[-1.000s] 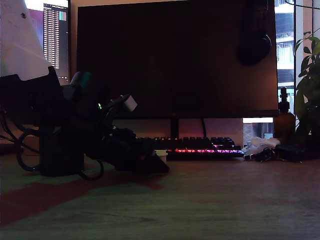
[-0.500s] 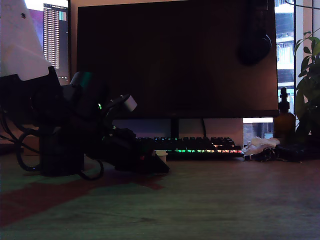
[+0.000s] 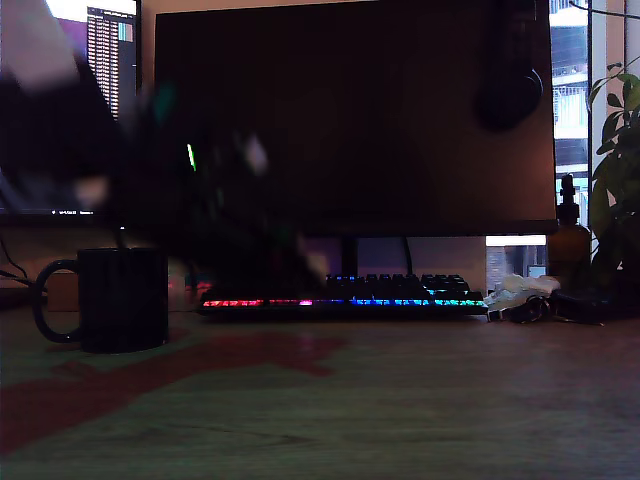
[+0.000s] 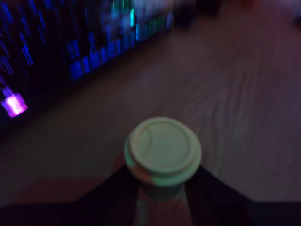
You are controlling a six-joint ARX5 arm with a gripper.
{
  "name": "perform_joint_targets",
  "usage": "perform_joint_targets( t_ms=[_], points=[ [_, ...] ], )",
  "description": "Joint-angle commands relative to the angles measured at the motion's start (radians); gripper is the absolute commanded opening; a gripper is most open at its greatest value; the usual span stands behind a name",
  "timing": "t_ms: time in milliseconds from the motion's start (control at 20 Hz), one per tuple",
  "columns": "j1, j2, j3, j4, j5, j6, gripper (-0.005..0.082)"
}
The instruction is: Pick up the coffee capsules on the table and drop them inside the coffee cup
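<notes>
End effector — clamped round cream capsule

The capsule pinched between the gripper's dark fingers is cream-white, washed with a greenish tint. Below the gripper the table is brownish wood grain with a reddish patch, and the mug beside it is black with faint vertical ribs. Behind the gripper the keyboard glows red, pink, blue and green under a black monitor.
</notes>
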Motion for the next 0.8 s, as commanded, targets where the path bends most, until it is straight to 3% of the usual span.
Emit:
perform_joint_targets(
  t_ms=[0,300,750],
  points=[
    [0.009,-0.047,0.001,-0.05,0.001,0.004,0.0129],
    [0.059,-0.219,0.001,-0.212,0.0,0.024,0.0129],
    [0.205,-0.363,0.001,-0.359,0.0,0.024,0.0129]
  ],
)
